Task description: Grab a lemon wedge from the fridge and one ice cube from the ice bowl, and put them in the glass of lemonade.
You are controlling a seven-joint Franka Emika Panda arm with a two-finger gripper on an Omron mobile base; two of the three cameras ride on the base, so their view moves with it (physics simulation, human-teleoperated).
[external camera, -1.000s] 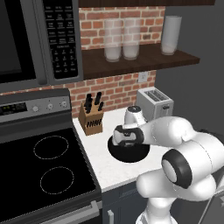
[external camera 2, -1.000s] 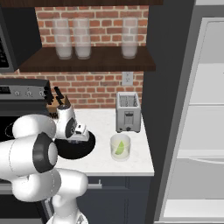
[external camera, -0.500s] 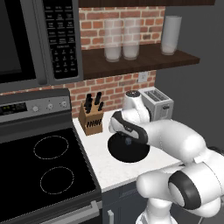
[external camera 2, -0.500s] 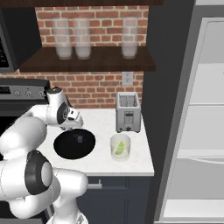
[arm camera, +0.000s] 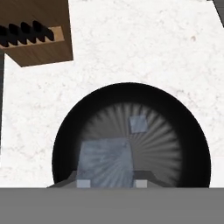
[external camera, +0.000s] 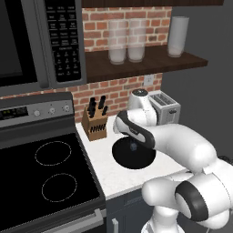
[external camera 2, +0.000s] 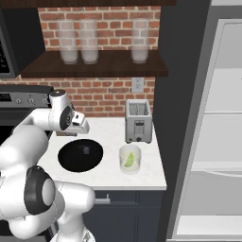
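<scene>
Hand view, your tool (arm camera: 109, 183) is pinched on one ice cube (arm camera: 105, 162), raised above the ice bowl (arm camera: 65, 144), second cube (arm camera: 138, 124) inside, glass of lemonade (external camera 2: 130, 159) beside the toaster (external camera 2: 138, 121), lemon wedge (external camera 2: 128, 161) in it.

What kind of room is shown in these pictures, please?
It looks like a home kitchen, in simulation. A black stove stands beside a white counter, a microwave hangs above, and a toaster and a knife block sit against a brick wall.
</scene>
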